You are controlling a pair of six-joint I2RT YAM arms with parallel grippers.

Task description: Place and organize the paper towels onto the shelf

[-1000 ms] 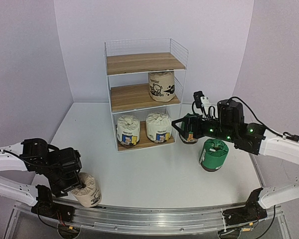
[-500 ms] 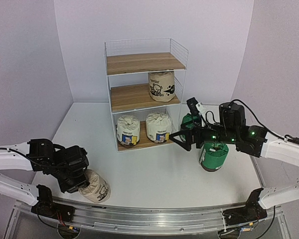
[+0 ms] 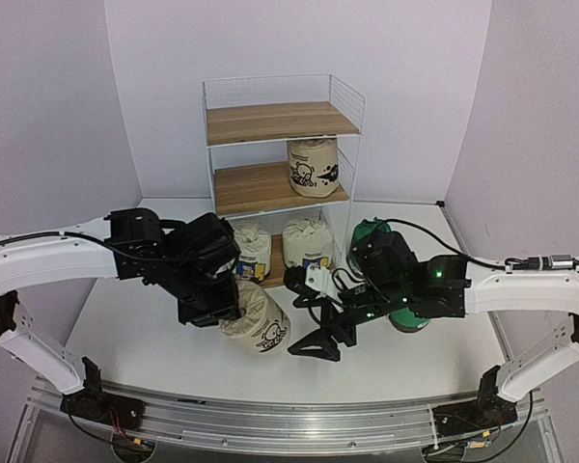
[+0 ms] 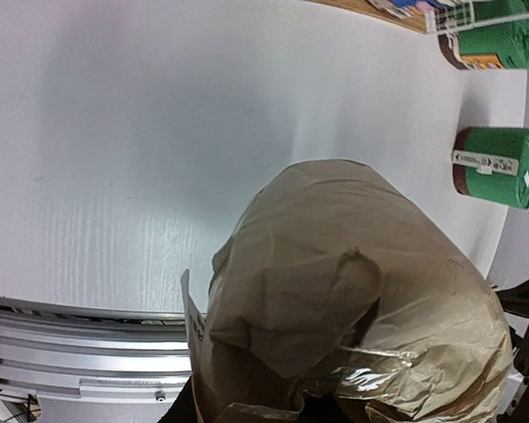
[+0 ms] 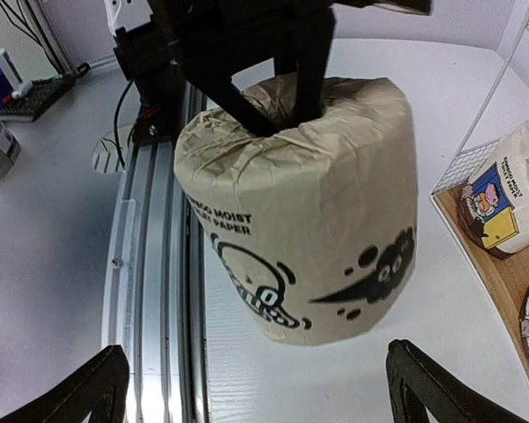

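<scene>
Left arm (image 3: 48,258): white tubular links, black joint housings. Thin black cable (image 3: 68,234) routed along upper link.
Left end effector (image 3: 224,307): matte black, blocky body, narrow black fingers (image 5: 310,62).
Right arm (image 3: 521,287): same white links. Black housings carry small green indicator lights (image 3: 436,274).
Right end effector (image 3: 291,316): black tapered fingers, white block at root.
Bases (image 3: 89,397): black, mounted on aluminium rail (image 3: 270,424) along near counter edge.
</scene>
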